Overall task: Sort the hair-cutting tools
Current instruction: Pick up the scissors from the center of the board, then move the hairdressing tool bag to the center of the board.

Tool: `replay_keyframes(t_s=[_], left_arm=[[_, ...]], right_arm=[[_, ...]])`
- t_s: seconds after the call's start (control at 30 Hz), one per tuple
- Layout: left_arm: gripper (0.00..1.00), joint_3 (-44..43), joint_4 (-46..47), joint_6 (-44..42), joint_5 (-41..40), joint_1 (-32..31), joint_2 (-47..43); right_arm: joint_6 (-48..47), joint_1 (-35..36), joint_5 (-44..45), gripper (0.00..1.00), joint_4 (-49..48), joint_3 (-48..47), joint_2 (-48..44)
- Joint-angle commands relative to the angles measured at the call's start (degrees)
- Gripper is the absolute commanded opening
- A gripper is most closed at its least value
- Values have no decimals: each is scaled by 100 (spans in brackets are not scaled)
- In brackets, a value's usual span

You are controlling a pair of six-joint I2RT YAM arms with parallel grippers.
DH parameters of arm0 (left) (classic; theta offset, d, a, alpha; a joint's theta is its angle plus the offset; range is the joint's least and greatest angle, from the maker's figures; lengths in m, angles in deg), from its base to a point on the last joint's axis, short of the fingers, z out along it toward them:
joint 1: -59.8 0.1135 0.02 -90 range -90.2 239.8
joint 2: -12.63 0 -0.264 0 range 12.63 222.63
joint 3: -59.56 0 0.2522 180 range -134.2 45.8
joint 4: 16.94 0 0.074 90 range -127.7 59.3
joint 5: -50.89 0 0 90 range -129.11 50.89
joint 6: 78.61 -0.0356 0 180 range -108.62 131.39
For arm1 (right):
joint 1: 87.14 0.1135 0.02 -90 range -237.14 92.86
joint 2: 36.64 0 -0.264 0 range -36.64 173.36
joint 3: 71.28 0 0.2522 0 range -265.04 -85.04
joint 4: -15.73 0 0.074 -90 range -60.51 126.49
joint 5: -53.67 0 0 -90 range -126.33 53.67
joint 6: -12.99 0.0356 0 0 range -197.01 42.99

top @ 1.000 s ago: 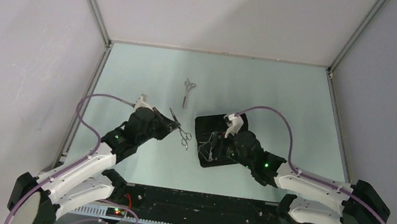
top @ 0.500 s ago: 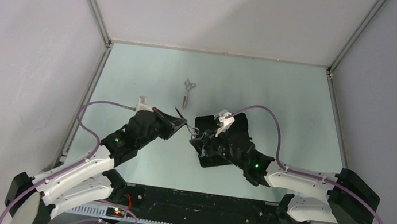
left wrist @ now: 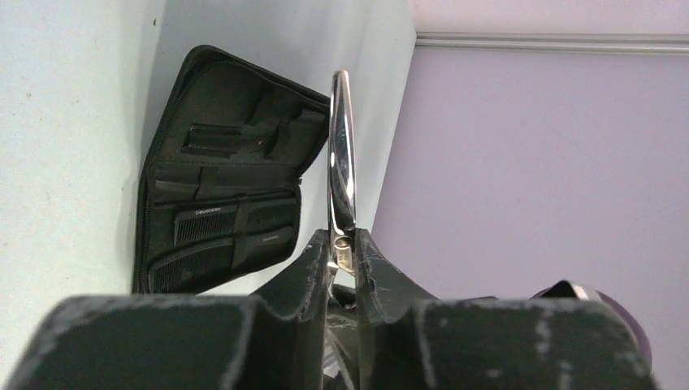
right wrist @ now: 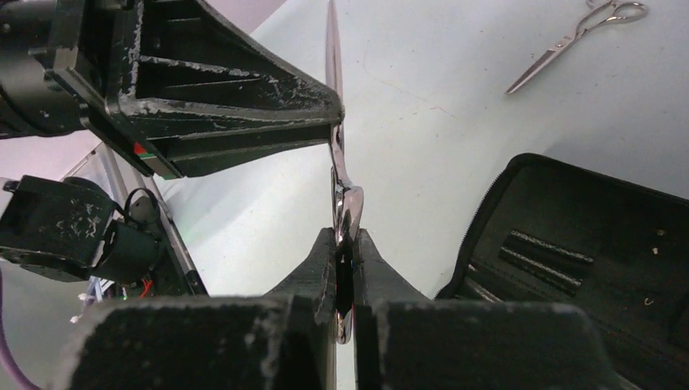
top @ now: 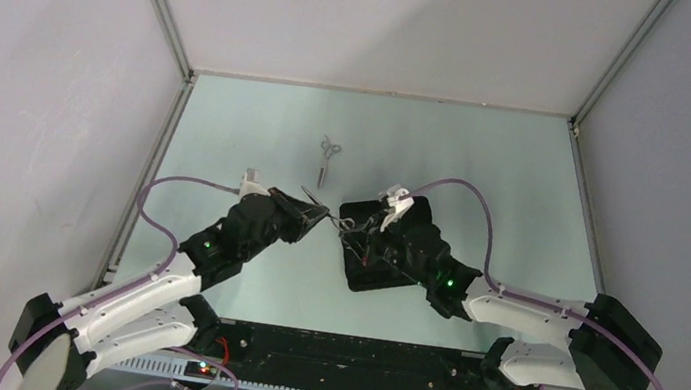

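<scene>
One scissors [right wrist: 335, 154], doubly held.
Left gripper [left wrist: 342, 244] and right gripper [right wrist: 344, 244] both clamp it; left should release fully before right draws away.

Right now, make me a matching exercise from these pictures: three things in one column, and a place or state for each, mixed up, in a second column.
Things
1. held scissors
2. loose scissors
3. pouch

Places or states
A. lying open on the table
B. lying alone towards the far side of the table
C. clamped in the jaws of both arms

Pairs: 1-C, 2-B, 3-A
</scene>
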Motion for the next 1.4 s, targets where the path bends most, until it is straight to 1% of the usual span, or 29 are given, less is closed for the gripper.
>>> replay_keyframes(t_s=[0.0, 0.03, 0.07, 0.1, 0.13, 0.17, 0.2, 0.23, 0.27, 0.3, 0.33, 0.37, 0.4, 0.43, 0.5, 0.57, 0.63, 0.73, 0.87, 1.0, 1.13, 1.23, 1.37], left_arm=[[32, -193, -19, -513, -489, -33, -163], [38, -270, -256, -675, -607, -31, -157], [50, -474, -374, -1005, -658, -34, -109], [56, -573, -626, -1172, -737, -36, -69], [67, -763, -739, -1468, -762, -38, 12], [71, -845, -915, -1718, -787, -38, 62], [78, -968, -984, -1827, -796, -36, 172], [81, -1009, -1084, -1990, -796, -33, 234], [83, -1066, -1147, -2059, -785, -35, 365], [85, -1126, -1175, -2202, -777, -33, 454], [86, -1167, -1226, -2266, -706, -36, 661], [86, -1272, -1267, -2418, -641, -38, 913], [86, -1328, -1344, -2498, -496, -43, 1066], [84, -1444, -1374, -2634, -400, -37, 1388], [81, -1587, -1397, -2778, 33, -45, 1853], [78, -1693, -1353, -2878, 333, -67, 2268], [75, -1847, -1409, -3007, 526, -104, 2667], [71, -2079, -1602, -3192, 694, -190, 3192], [61, -2364, -1674, -3251, 822, -395, 3905], [54, -2641, -1857, -3337, 883, -557, 4405], [47, -2794, -2144, -3410, 837, -669, 4663], [44, -2735, -2259, -3404, 828, -693, 4670], [38, -2633, -2341, -3449, 910, -737, 4646]], right_arm=[[391, -483, -890, 0, 400, -233, -355], [444, -704, -1083, 0, 681, -233, -397], [499, -813, -1187, 0, 822, -233, -509], [517, -1048, -1370, 0, 1129, -234, -631], [520, -1309, -1441, 0, 1301, -234, -694], [533, -1454, -1596, 0, 1612, -234, -840], [555, -1787, -1681, 0, 1775, -234, -930], [641, -1974, -1900, 0, 2104, -234, -1092], [692, -2433, -2018, 0, 2271, -234, -1184], [778, -2666, -2242, 0, 2637, -234, -1351], [787, -3175, -2515, 0, 2943, -234, -1414], [756, -3406, -2672, 0, 3153, -236, -1525], [719, -3885, -2935, 0, 3503, -243, -1567], [627, -4321, -3067, 0, 3648, -267, -1625], [476, -4862, -3455, 0, 3994, -295, -1677], [314, -5254, -3724, 0, 4229, -295, -1711], [163, -5501, -3929, 0, 4372, -290, -1748], [26, -5614, -4015, 0, 4499, -289, -1766], [-83, -5624, -4091, 0, 4507, -286, -1704], [-153, -5624, -4189, 0, 4492, -275, -1597], [-205, -5624, -4192, 0, 4444, -244, -1507], [-189, -5624, -4316, 0, 4385, -232, -1436], [-187, -5569, -4339, 0, 4376, -233, -1393]])
